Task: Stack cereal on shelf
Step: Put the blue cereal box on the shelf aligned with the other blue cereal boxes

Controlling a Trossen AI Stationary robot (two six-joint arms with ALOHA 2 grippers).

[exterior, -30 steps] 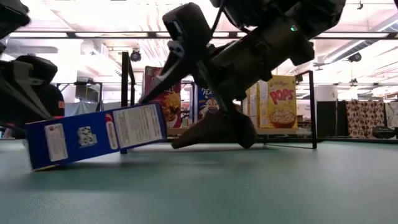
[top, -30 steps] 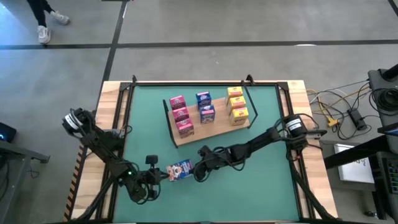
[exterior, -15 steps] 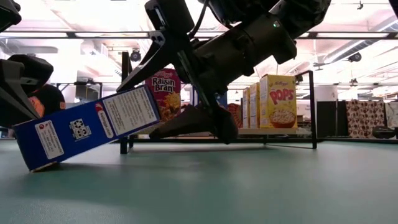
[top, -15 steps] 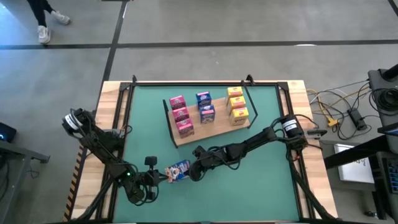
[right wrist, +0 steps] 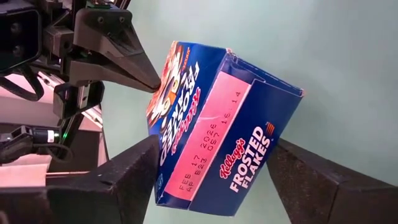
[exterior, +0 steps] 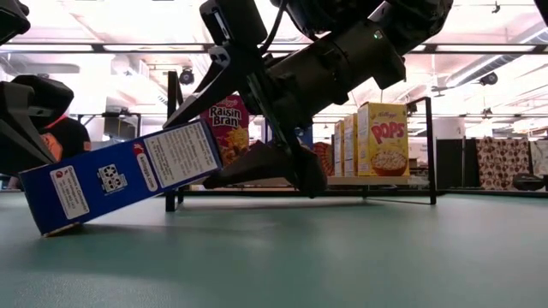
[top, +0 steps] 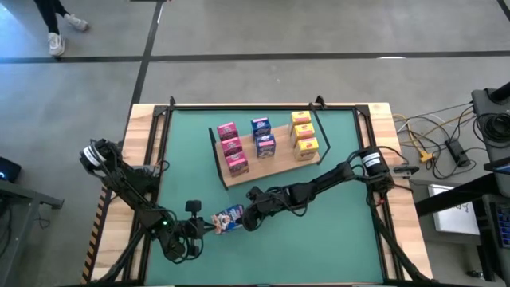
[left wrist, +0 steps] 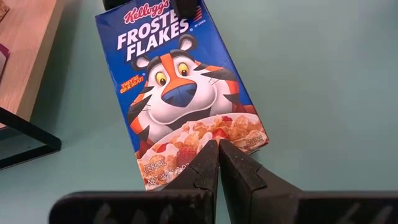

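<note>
High view: open green mat (top: 351, 231) around tilted blue Frosted Flakes box (top: 230, 217); left gripper (top: 209, 226) closed, tips against it; right gripper (top: 247, 218) spread wide, straddling it.

Printed cardboard on the blue cereal box (left wrist: 180, 93), smooth with a slight sheen, creased along its folded top flaps. The table mat (top: 351, 239) looks matt green, even and soft-looking. The shelf (top: 275, 166) is pale bare wood, grain visible, with thin black metal wire frames. The left gripper fingers (left wrist: 245, 177) are dark matt plastic; the right gripper fingers (right wrist: 134, 168) look the same, faintly grainy.
</note>
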